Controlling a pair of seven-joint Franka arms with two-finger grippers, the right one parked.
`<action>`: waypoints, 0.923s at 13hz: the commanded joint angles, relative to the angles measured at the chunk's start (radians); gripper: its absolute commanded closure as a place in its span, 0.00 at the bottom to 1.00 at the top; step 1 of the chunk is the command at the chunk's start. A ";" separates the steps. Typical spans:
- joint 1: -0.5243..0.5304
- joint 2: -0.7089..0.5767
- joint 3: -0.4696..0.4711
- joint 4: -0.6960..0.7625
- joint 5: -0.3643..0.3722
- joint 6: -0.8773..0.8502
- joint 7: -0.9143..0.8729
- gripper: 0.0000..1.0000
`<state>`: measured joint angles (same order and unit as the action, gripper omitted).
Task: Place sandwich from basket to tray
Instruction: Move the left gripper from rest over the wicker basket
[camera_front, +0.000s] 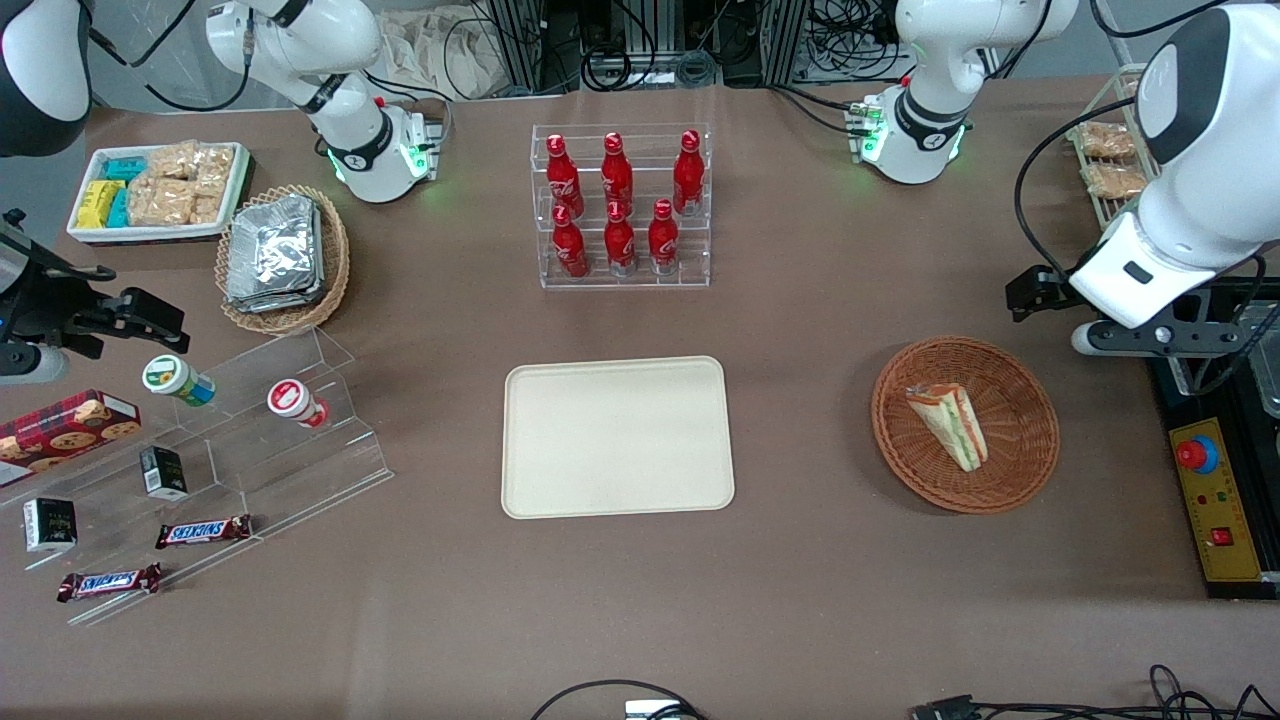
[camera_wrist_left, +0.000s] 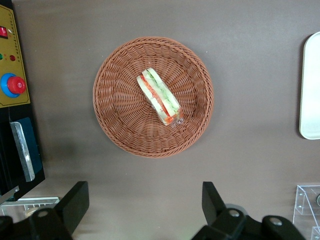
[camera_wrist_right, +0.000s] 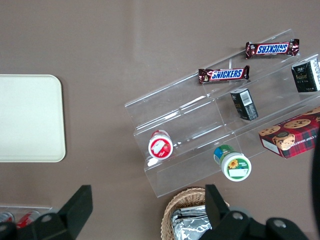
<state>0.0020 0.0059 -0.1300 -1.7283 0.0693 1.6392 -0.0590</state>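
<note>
Basket (camera_wrist_left: 153, 96) held 1 sandwich (camera_wrist_left: 158, 96), lying tilted near its middle. Tray (camera_front: 617, 436) sat bare at the worktop's centre, well apart from the basket. Gripper (camera_wrist_left: 145, 205) hung above the worktop beside the basket, fingers (camera_wrist_left: 76, 198) spread apart, holding nothing.

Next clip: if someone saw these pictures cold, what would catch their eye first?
Probably the six red bottles in the clear rack, standing farther from the front camera than the bare cream tray at the table's middle. Next, the sandwich lying in the reddish-brown basket, toward the working arm's end. The left gripper hangs above the table beside the basket, its fingers open and holding nothing.
</note>
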 joint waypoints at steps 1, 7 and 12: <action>-0.007 0.006 0.012 0.021 -0.014 -0.019 0.005 0.00; -0.005 0.012 0.021 0.029 -0.014 -0.022 0.002 0.00; -0.005 0.046 0.026 0.021 -0.025 -0.032 -0.183 0.00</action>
<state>0.0033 0.0220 -0.1133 -1.7260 0.0657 1.6282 -0.1420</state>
